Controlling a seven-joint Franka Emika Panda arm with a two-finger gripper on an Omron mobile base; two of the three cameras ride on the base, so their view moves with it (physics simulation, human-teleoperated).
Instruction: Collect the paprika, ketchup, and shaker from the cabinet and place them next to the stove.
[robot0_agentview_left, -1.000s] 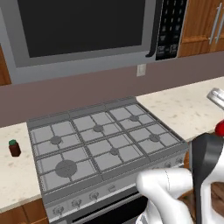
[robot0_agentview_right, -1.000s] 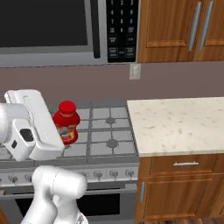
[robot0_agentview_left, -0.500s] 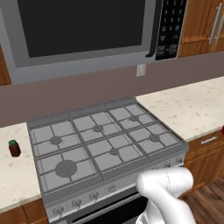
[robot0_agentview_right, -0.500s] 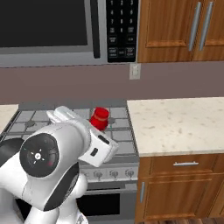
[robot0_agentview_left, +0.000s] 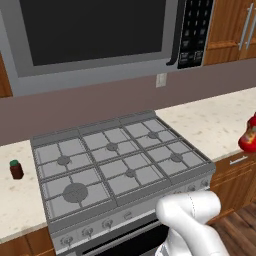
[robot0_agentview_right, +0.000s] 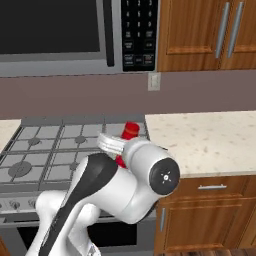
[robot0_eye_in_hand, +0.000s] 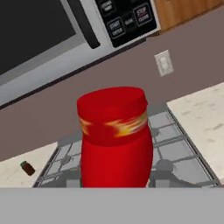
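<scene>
Speckled counter (robot0_agentview_left: 210, 125) flanks the stove (robot0_agentview_left: 117, 160); the paprika (robot0_agentview_left: 16, 169) already stands at mid-left of the left base view. The hand (robot0_eye_in_hand: 114, 186) is clamped on the ketchup (robot0_eye_in_hand: 114, 138), carried tilted at that view's right edge, probably for setting down nearby.

White glossy rounded arm (robot0_agentview_right: 105, 195); black panel along one link; round grey joint cap with small markings.

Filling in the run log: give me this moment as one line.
gripper: shut on ketchup | ketchup: held up, right of stove | paprika: on counter, left of stove | shaker: not placed
</scene>
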